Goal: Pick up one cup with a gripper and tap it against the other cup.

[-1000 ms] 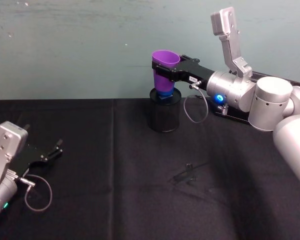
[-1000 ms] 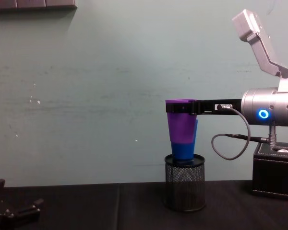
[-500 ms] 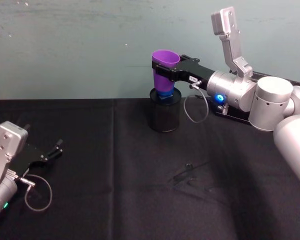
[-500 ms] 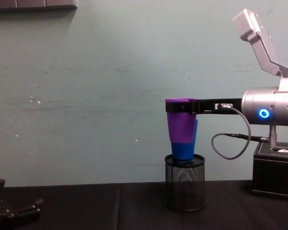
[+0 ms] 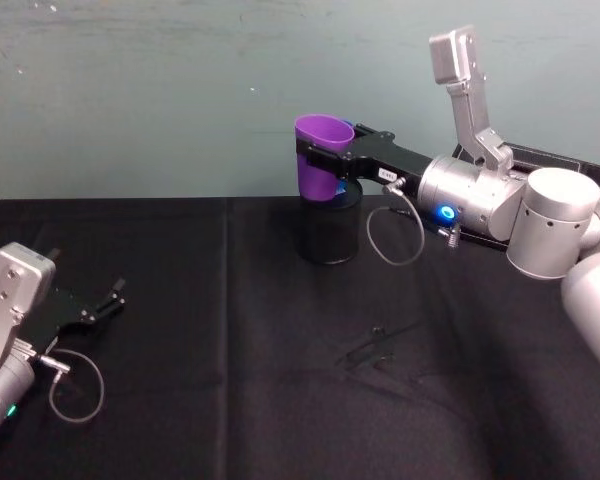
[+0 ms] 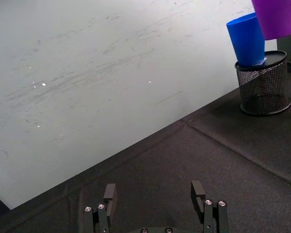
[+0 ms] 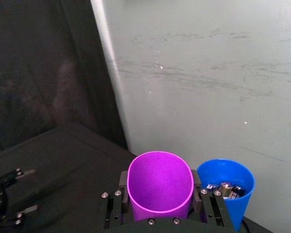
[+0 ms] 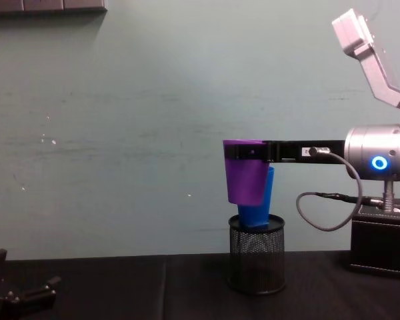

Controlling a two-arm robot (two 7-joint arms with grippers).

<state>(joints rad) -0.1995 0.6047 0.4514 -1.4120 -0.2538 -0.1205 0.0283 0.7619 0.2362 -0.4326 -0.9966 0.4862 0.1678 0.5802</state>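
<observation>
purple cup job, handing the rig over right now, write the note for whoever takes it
The right hand is shut on the purple cup near its rim, holding it upright in the air.
The left hand is open and idle, low over the table on the left.
The blue cup sits on the mesh pen holder, right beside the purple cup; I cannot tell if they touch.
Done: pick-up. Left: tap against the blue cup.

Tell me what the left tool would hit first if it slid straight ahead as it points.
Probably the wall: the open left tool faces only black cloth up to it. The mesh holder sits off that line, though depth is unclear.
</observation>
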